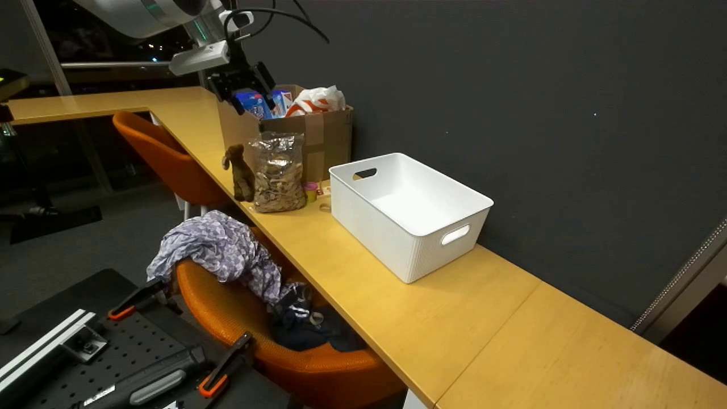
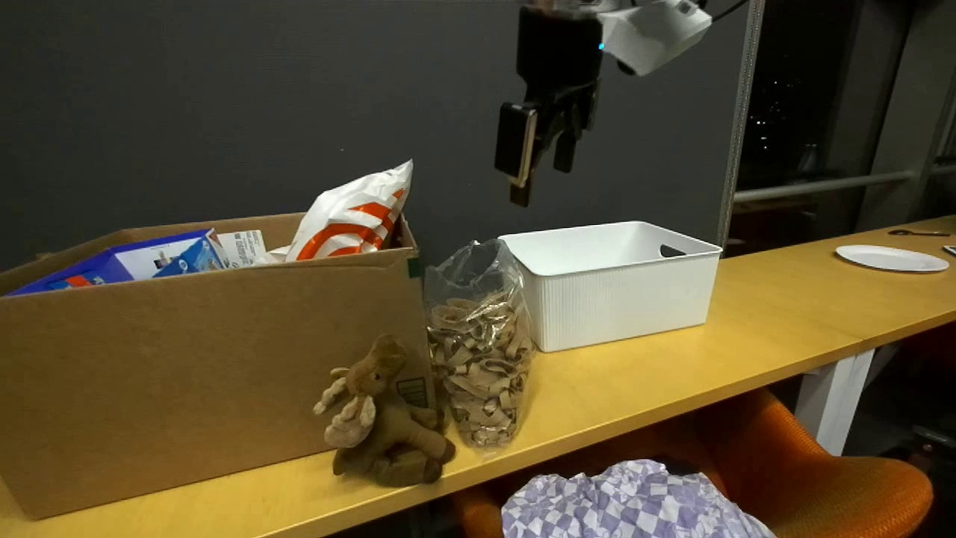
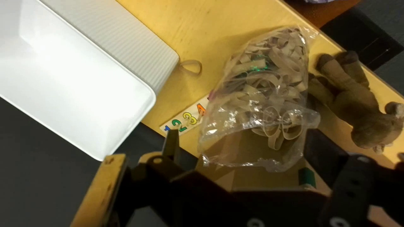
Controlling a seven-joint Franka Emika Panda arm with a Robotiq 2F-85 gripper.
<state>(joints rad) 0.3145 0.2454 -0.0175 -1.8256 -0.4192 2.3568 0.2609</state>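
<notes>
Hanging above the yellow wooden table (image 2: 635, 373), the black two-finger gripper (image 1: 255, 107) is showing its jaws spread wide apart. Below it and apart from it, the nearest thing, a clear plastic bag filled with flat tan bands (image 2: 482, 366), is standing upright on the table; in the wrist view its loose mouth is appearing between the fingers. In both exterior views, a brown plush moose (image 2: 392, 441) is sitting just left of the bag, near the table's edge. In an exterior view, a small yellow tub with a pink lid (image 1: 310, 193) is standing just right of the bag. In the wrist view, a white strip printed with coloured numerals (image 3: 186, 118) is lying between the bag and a white rectangular plastic bin with ribbed sides (image 2: 627, 302), which is resting right of the bag in both exterior views. A single tan loop (image 3: 199, 67) is lying just beside the bin's corner. Left of the bag in an exterior view, a large brown cardboard box (image 2: 209, 381) is holding blue printed packages (image 2: 198, 258) and a white-and-orange plastic bag (image 2: 351, 217). Far to the right there, a round white plate (image 2: 892, 258) is lying on the table. Below the table's near edge, a purple-and-white checked cloth (image 1: 221, 250) is draping over an orange chair (image 1: 216, 301).
</notes>
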